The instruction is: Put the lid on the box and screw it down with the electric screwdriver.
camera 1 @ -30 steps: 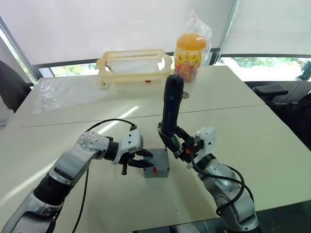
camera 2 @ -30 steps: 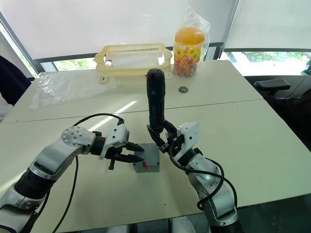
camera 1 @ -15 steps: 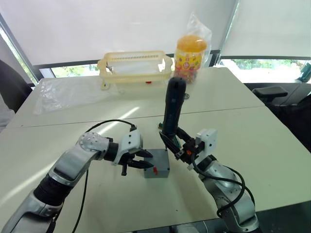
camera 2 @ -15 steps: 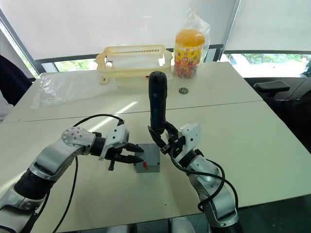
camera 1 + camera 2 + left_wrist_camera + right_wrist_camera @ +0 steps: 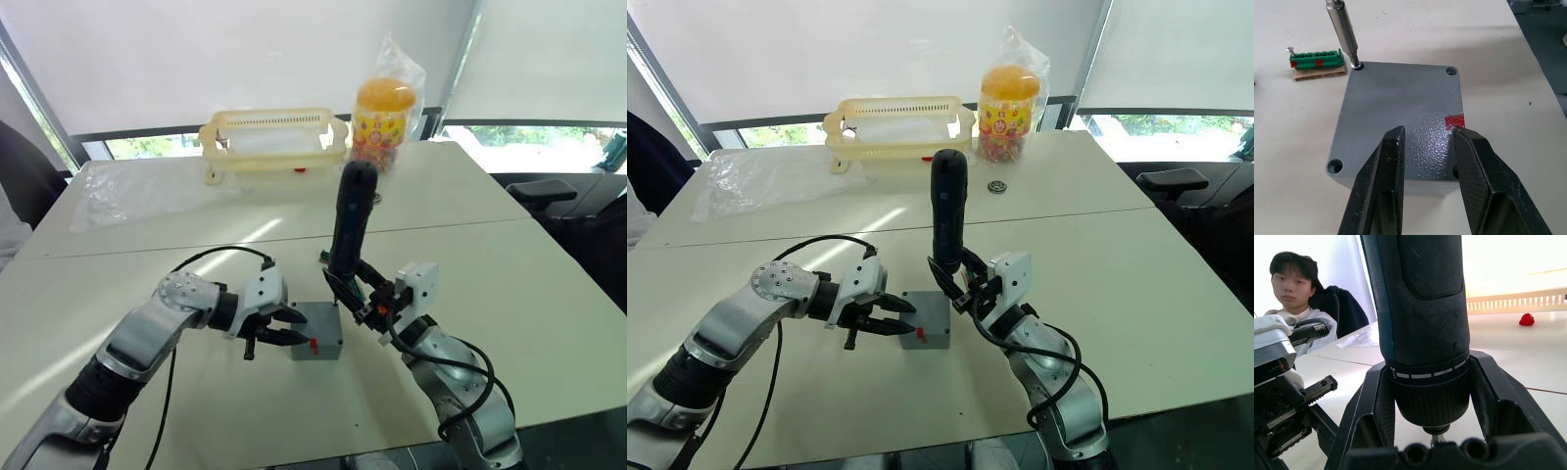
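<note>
A yellow basket (image 5: 898,126) and a bagged orange-lidded jar (image 5: 1008,110) stand near the desk's (image 5: 1176,284) far edge; clear plastic wrap (image 5: 774,177) lies at its far-left corner.

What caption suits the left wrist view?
Screwdriver bit seated in a corner hole of the lid, left gripper open above it.

Grey square lid (image 5: 1400,110), corner screw holes visible, sits flush on the grey box (image 5: 318,347) with red side mark, on the table; black electric screwdriver (image 5: 947,211) stands near upright, bit seated in one corner hole.
</note>
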Robot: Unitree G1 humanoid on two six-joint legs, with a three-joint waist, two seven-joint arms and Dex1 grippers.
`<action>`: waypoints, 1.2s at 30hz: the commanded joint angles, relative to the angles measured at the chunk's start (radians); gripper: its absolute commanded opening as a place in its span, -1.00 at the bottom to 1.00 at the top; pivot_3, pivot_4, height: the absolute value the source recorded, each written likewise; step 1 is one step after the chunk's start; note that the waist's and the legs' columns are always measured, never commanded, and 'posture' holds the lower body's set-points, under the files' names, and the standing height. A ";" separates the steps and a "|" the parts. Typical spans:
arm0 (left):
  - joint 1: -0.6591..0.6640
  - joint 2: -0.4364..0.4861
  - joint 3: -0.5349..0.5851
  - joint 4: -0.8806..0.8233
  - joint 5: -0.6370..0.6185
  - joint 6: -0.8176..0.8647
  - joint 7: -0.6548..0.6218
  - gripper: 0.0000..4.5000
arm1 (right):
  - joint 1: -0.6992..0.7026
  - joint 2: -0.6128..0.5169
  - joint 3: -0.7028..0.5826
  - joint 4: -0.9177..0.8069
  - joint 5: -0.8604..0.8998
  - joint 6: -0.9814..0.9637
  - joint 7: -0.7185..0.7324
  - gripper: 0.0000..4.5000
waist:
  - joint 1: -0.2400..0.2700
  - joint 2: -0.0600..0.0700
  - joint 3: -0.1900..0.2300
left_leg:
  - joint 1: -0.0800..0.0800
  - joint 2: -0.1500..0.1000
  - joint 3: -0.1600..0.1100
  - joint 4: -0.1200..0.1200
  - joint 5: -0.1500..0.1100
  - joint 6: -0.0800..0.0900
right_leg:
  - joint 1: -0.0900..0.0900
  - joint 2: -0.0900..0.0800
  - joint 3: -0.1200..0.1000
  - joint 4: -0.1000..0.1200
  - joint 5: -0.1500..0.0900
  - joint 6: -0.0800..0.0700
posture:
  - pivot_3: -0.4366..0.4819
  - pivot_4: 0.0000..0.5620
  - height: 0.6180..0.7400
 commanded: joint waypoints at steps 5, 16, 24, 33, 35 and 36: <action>0.022 0.019 -0.009 -0.006 0.013 0.005 0.005 -0.32 | 0.039 -0.025 -0.002 0.059 0.006 0.081 0.006 -0.25 | 0.000 0.000 0.000 | 0.002 0.000 0.000 0.000 0.000 0.000 | 0.002 0.000 0.000 0.000 -0.001 -0.001 | -0.05 -0.47 1.00; 0.024 0.016 -0.008 -0.006 0.013 0.006 0.019 -0.32 | 0.037 -0.070 0.021 0.075 0.007 0.131 0.027 -0.25 | 0.000 -0.004 -0.004 | 0.003 0.000 0.000 -0.001 0.000 0.000 | 0.002 0.000 0.000 -0.001 -0.003 -0.004 | -0.05 -0.47 1.00; 0.025 0.011 -0.006 -0.002 0.013 0.006 0.028 -0.32 | 0.025 -0.099 0.029 0.075 0.019 0.168 0.046 -0.25 | 0.000 -0.006 -0.009 | 0.004 0.000 0.000 -0.003 0.000 0.000 | 0.003 0.000 0.000 -0.002 -0.004 -0.004 | -0.05 -0.47 1.00; 0.028 0.004 -0.007 -0.005 0.011 0.007 0.038 -0.32 | 0.027 -0.101 0.027 0.065 0.020 0.177 0.041 -0.25 | 0.000 -0.008 -0.014 | 0.005 0.000 0.000 -0.009 0.000 0.000 | 0.003 -0.001 0.000 -0.005 -0.004 -0.005 | -0.05 -0.47 1.00; 0.028 0.004 -0.008 -0.005 0.010 0.008 0.039 -0.32 | 0.023 -0.098 0.026 0.071 0.015 0.169 0.037 -0.25 | 0.000 -0.008 -0.014 | 0.005 0.000 0.000 -0.010 0.000 0.000 | 0.003 -0.001 0.000 -0.006 -0.004 -0.005 | -0.05 -0.47 1.00; 0.028 0.004 -0.007 -0.006 0.010 0.008 0.040 -0.32 | 0.021 -0.096 0.025 0.075 0.012 0.164 0.036 -0.25 | 0.000 -0.008 -0.015 | 0.005 0.000 0.000 -0.010 0.000 0.000 | 0.003 -0.001 0.000 -0.007 -0.004 -0.005 | -0.05 -0.47 1.00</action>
